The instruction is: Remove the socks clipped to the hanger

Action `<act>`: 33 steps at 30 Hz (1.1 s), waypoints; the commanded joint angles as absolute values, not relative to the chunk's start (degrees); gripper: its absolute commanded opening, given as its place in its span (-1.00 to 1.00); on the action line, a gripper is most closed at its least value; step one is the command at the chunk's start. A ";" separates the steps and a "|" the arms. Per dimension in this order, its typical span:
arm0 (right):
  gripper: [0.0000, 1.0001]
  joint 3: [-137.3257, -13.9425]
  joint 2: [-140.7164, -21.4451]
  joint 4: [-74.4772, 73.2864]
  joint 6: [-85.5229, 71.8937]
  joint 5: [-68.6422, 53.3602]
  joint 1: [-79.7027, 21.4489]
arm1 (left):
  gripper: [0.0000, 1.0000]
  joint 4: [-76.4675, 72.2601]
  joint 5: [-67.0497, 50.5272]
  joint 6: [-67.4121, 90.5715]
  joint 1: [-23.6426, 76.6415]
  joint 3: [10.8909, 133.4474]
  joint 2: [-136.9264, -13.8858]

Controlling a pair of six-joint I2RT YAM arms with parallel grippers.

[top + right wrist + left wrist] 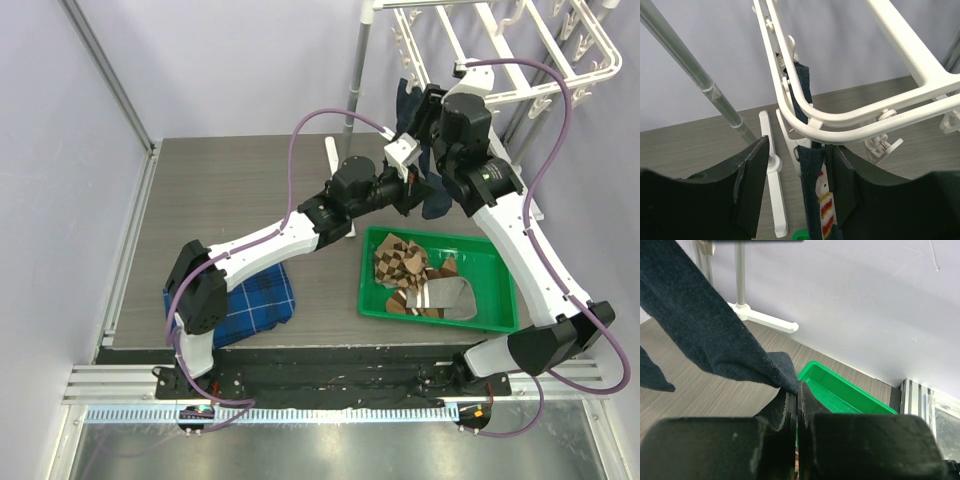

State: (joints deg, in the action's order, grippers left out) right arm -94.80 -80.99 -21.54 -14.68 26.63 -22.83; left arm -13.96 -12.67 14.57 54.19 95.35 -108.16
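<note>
Left wrist | left gripper (797, 390) clamps navy sock (705, 325) | right gripper (797, 185) raised at hanger (840, 120), jaws apart

Bright even light, faint shadows; left pincer (798, 395) close-up looks soft.

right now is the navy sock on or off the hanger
On: the navy sock hangs from a clip on the hanger; the left pincer pinches its end.

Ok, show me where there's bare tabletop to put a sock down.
Widest bare table: back-left, between the wall rail and the stand's foot. A narrower patch between the plaid cloth and the green tray. Crowded: back-right under the hanger, around the navy sock.
</note>
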 commanded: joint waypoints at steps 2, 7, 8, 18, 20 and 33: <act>0.06 -94.83 -80.86 -15.03 -13.89 29.97 -23.03 | -1.00 -16.61 -13.54 14.33 54.93 97.73 -107.31; -0.33 -93.78 -80.95 -13.01 -13.71 30.94 -23.12 | -1.00 -16.87 -13.45 14.24 54.93 97.82 -107.49; -0.52 -93.61 -80.86 -12.40 -13.71 31.46 -23.03 | -1.00 -16.87 -13.45 14.24 55.02 97.82 -107.40; -0.98 -94.74 -80.69 -13.01 -14.06 31.99 -23.03 | -1.00 -16.61 -11.61 14.15 55.02 96.95 -107.75; -0.98 -95.27 -80.51 -13.88 -14.68 31.55 -22.94 | -1.00 -16.79 -10.38 14.15 54.93 96.24 -107.93; 0.13 -104.50 -81.74 -28.47 -19.51 29.00 -23.20 | -1.00 -16.79 -13.27 12.57 54.93 96.77 -106.52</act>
